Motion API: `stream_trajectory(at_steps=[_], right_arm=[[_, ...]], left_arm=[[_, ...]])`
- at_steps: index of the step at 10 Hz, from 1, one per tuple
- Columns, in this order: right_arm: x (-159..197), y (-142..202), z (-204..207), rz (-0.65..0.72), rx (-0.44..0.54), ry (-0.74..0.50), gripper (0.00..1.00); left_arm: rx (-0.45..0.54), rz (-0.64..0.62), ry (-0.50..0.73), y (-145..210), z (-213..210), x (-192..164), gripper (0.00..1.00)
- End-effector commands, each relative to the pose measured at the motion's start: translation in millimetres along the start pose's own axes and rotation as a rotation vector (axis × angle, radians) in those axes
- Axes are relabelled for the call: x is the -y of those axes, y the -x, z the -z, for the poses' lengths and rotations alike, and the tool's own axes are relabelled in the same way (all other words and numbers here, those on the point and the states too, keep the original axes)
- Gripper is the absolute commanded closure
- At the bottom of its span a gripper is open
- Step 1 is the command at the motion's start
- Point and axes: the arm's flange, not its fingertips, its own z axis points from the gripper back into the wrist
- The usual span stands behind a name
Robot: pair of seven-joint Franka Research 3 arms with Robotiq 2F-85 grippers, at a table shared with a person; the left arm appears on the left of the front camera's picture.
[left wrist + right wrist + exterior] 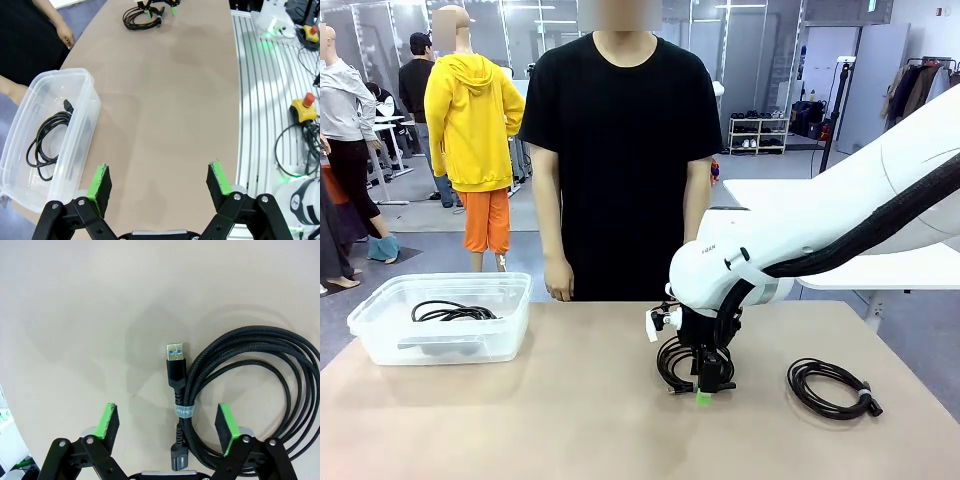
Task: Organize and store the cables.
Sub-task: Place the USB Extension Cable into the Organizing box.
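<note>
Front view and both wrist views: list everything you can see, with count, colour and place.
cable in the bin: one, black, coiled.
cable at mid-table: one, black, coiled, USB plug showing.
cable at the right: one, black, coiled, on bare table.
bin: one, clear plastic, table's left end.
table: one, tan.
stop buttons: two, yellow with red caps, on the metal frame beside the table.
person: one, black T-shirt, far side.
left end effector: one, black with green pads, open above the table near the bin.
right end effector: one, black with green pads, open, straddling the mid-table cable.
</note>
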Motion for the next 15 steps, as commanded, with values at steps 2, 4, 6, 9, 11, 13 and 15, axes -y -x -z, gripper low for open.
stream_trajectory(at_steps=[2,4,6,9,11,13,15], right_arm=[[-2.8,-5.0,10.0,0.02,-0.053,0.052,0.96],[-3.7,-3.2,9.7,0.02,-0.05,0.065,1.0],[-8.6,-3.3,4.4,0.013,-0.045,0.076,0.95],[-17.7,-10.6,-11.3,0.005,-0.048,0.099,1.0],[-28.4,-22.7,-33.9,0.009,-0.06,0.111,1.0],[-37.9,-51.2,-59.8,-0.001,-0.042,0.115,1.0],[-39.7,-87.7,-60.6,0.001,-0.036,0.131,1.0]], left_arm=[[0.018,0.01,0.0,0.8,-0.8,-0.2,0.03],[0.018,0.01,0.0,0.8,-0.8,-0.2,0.03],[0.018,0.01,0.0,0.8,-0.8,-0.2,0.03],[0.018,0.01,0.0,0.8,-0.8,-0.2,0.03],[0.018,0.01,0.0,0.8,-0.8,-0.2,0.03],[0.018,0.01,0.0,0.8,-0.8,-0.2,0.03],[0.018,0.01,0.0,0.8,-0.8,-0.2,0.03]])
